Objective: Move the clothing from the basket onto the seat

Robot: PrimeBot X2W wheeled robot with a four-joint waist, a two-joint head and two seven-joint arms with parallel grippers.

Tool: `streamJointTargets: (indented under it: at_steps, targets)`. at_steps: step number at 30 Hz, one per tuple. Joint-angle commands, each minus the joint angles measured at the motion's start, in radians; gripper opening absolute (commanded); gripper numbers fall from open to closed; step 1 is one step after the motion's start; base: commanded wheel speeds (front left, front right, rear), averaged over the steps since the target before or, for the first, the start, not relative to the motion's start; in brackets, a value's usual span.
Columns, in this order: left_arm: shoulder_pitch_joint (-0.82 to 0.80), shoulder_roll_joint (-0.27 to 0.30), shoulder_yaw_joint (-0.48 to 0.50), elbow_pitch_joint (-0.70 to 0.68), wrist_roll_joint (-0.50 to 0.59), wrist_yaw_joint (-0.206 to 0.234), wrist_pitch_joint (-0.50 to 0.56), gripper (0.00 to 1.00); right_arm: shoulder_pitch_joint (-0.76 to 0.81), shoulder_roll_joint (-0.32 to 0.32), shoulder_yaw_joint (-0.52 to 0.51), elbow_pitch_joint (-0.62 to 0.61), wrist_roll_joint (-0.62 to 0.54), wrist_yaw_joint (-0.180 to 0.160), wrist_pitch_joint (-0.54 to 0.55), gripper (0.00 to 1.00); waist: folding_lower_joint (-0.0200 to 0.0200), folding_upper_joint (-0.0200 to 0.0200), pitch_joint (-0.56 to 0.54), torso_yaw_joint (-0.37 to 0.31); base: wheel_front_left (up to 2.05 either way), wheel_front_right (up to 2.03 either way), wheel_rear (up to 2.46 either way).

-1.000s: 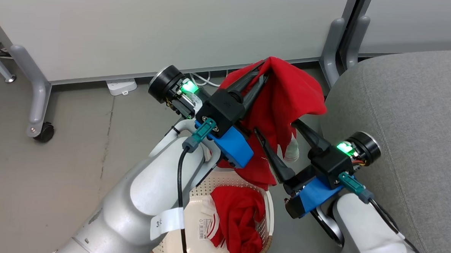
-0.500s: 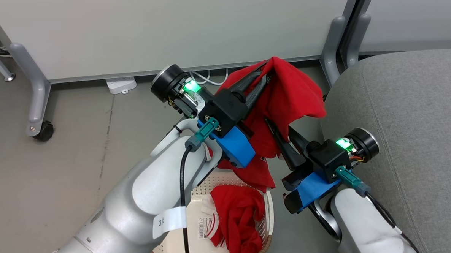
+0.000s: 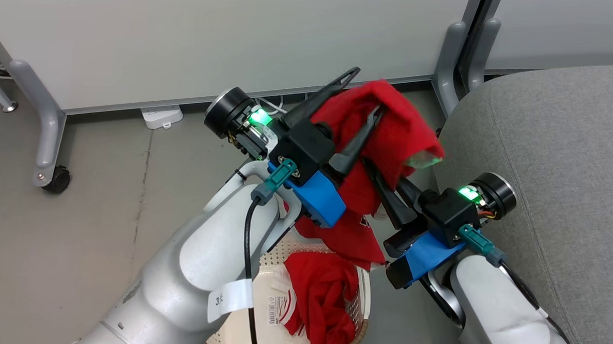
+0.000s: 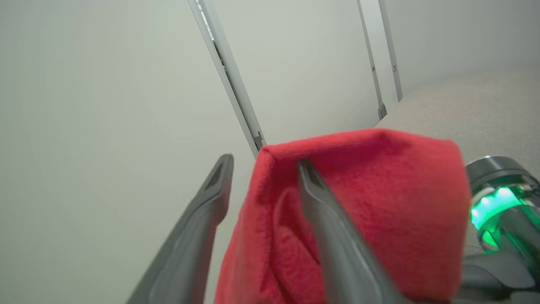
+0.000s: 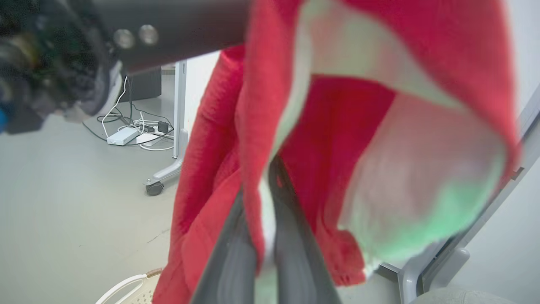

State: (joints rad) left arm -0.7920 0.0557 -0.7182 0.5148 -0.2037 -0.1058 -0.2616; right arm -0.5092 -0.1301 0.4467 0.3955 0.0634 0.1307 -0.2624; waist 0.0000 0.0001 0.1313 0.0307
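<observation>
L gripper [image 3: 362,94]: jaws spread wide, clamping nothing. Red garment [image 3: 399,132] draped over one finger, other finger clear of cloth. R gripper [image 3: 373,172]: jaws shut on same garment, fabric + white trim pinched between them in R wrist view; tips buried in cloth in head view. Garment bunched above R jaws, lower hem trailing below L jaws, just above basket [image 3: 366,293]. 2nd red garment [image 3: 321,297] crumpled inside basket, below both sets of jaws, next to paper label [image 3: 274,309]. Grey seat [image 3: 555,152] just beside R gripper, on side away from L jaws. Basket on floor [image 3: 103,209].
</observation>
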Motion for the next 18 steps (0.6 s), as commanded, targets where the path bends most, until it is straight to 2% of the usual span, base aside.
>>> streamJointTargets:
  at_steps: [1,18]
  targets:
    - [0.004,-0.002,0.007,0.0,0.001,-0.002,-0.005,1.0,0.004,0.003,-0.002,-0.007,0.005,0.0,-0.004,0.0,0.0,-0.0001,0.0,0.0,0.0,0.0,0.0]
    - [0.011,-0.003,0.015,0.003,0.019,-0.004,-0.005,1.0,0.022,0.005,-0.05,-0.023,0.006,0.0,-0.004,0.0,0.0,-0.0001,0.017,-0.029,0.0,0.0,0.0]
